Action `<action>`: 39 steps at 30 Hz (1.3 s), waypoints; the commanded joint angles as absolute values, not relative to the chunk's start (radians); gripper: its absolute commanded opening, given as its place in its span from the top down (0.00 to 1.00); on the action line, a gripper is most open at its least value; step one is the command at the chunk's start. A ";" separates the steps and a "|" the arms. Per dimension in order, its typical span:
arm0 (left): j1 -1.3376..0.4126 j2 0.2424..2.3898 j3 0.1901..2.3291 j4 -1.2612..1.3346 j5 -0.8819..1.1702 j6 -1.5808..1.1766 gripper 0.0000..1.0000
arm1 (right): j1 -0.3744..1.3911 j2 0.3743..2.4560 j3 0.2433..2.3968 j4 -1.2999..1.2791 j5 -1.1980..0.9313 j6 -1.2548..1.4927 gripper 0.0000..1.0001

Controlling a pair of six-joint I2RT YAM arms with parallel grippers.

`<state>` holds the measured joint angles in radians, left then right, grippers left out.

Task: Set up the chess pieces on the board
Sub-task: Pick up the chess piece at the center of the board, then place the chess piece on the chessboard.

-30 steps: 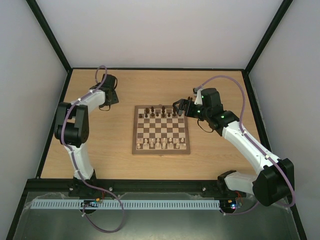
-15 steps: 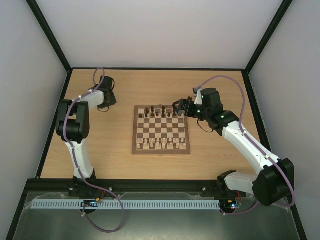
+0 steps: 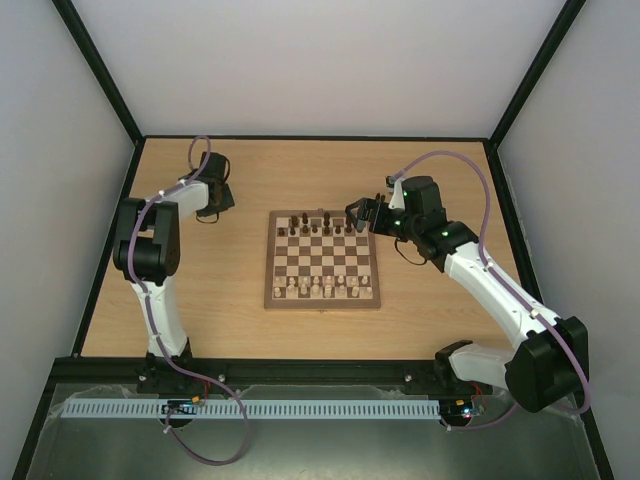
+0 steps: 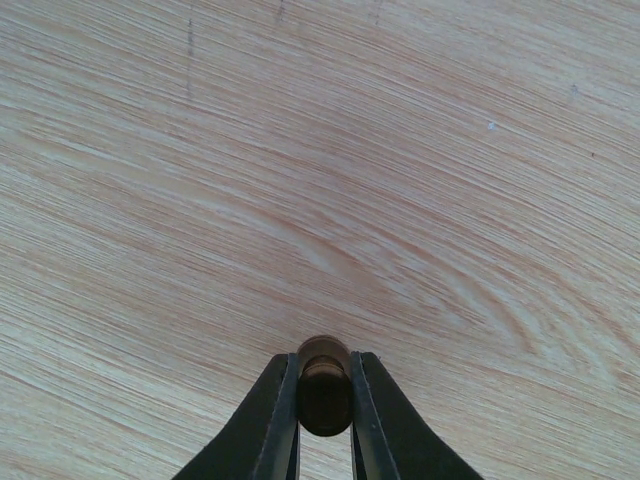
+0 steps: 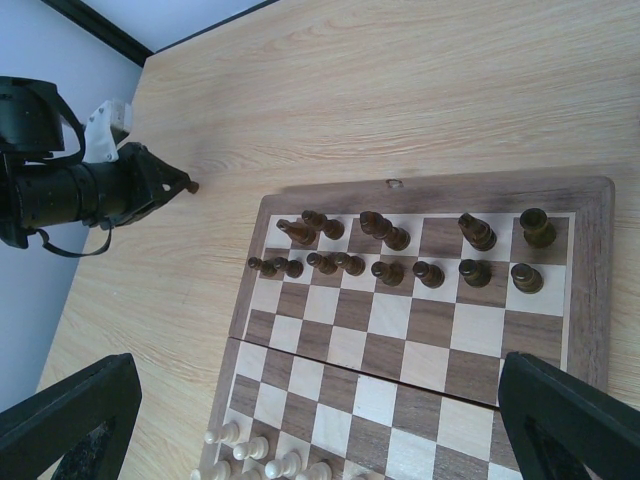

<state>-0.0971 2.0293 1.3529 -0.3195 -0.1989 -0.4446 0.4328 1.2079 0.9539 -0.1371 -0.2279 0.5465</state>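
— Right, walk me through it, biggest things first.

— I have the wooden table (image 3: 230,320) filling the top view. The left arm (image 3: 150,250) reaches to its far left part and the right arm (image 3: 495,285) stretches toward the middle. The board (image 3: 322,262) lies flat at the centre of the table, well apart from the left arm.

— And the grippers?

— My right gripper (image 3: 362,212) hangs over the board's far right corner, jaws spread as wide as they go, with nothing between them. Its wrist view shows the 2 finger ends at the bottom corners. My left gripper (image 4: 324,372) is over bare table off the board's far left corner, its 2 fingers (image 4: 272,410) pinched tight on a single dark brown piece (image 4: 324,398).

— Where are the others?

— The dark chess pieces (image 5: 388,271) stand in 2 rows along the far edge of the board: a front row of 8 and a thinner row behind it. The pale pieces (image 3: 320,290) line the near edge. The held piece is off the board, touching both fingers, with a rounded end toward the wrist camera. Whether it touches the table, I can't tell.
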 commanded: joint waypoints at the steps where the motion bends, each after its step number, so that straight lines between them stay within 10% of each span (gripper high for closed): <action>1: -0.113 2.008 1.345 -0.351 -0.181 -0.439 0.96 | 0.440 1.212 0.949 -0.154 -0.236 0.543 0.01; 39: -0.535 1.995 1.464 -0.509 -0.172 -0.428 0.92 | 0.441 1.208 0.953 -0.160 -0.226 0.540 0.01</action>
